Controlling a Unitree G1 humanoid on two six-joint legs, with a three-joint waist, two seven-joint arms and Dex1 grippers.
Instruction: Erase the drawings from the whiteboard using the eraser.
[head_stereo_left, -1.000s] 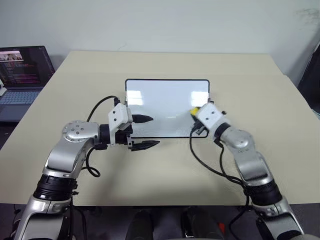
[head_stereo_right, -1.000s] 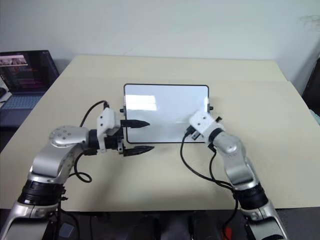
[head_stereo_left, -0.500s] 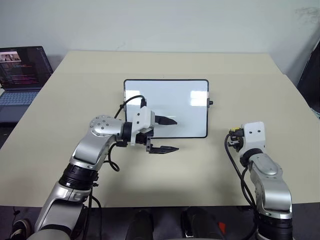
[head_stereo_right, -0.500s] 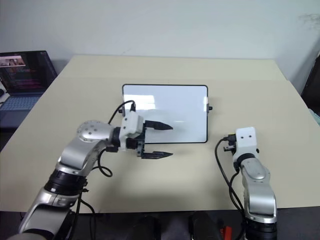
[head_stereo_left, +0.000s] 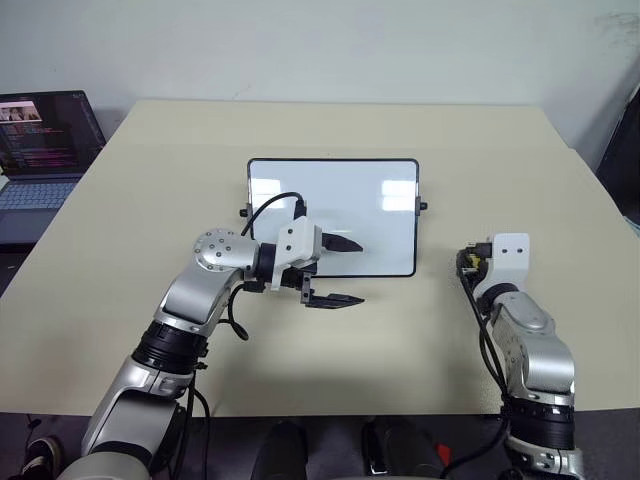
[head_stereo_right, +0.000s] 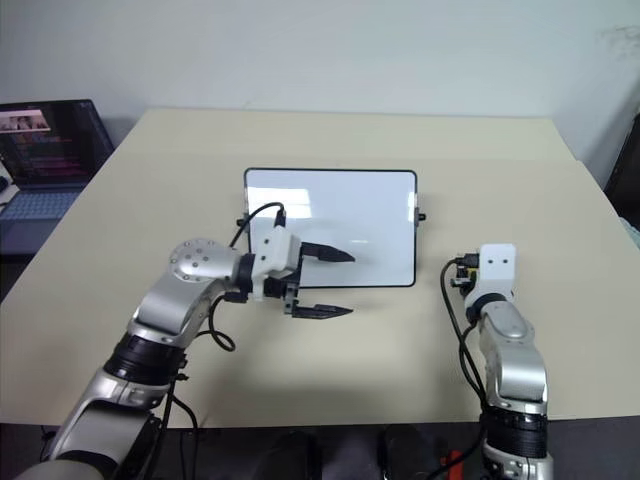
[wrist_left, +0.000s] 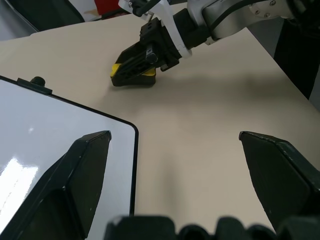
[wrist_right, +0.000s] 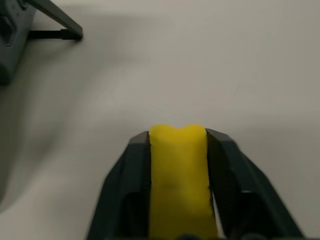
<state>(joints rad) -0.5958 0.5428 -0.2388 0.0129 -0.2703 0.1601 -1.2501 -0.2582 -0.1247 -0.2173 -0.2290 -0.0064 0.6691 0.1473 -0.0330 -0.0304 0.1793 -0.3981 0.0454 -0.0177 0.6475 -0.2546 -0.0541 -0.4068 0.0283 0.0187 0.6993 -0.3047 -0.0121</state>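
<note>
Eraser (wrist_right: 177, 180), yellow, is sitting between the 2 fingers of the right gripper (wrist_left: 131, 67), which are gripping its sides low at the table (head_stereo_left: 500, 150), right of centre. Whiteboard (head_stereo_left: 335, 200) is lying mid-frame, looking wiped clean. Left gripper (head_stereo_left: 335, 272) is hovering spread wide at its lower edge, likely bracing it.

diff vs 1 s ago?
Right pincer left the whiteboard and came down on the table to its right, fingers still flanking the eraser. Left pincer, open, slid right along the board's near edge. Whiteboard stayed put.
</note>
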